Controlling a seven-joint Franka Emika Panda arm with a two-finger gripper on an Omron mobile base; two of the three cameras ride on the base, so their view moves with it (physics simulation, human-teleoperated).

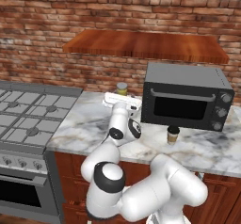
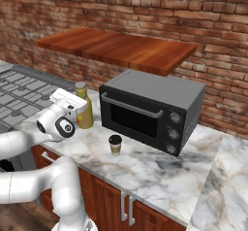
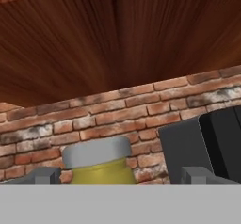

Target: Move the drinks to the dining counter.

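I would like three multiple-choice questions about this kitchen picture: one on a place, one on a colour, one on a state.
1. Where does the paper cup stand?
A. on the stove
B. on the worktop before the toaster oven
C. on the shelf

2. What colour is the yellow bottle's cap?
A. grey
B. red
C. black

3. How is the gripper?
A. shut on the cup
B. shut, empty
C. open

Key: 1 B, it stands on marble in front of the oven door; 2 A, hand view shows grey; 3 C, fingers apart beside the bottle neck.
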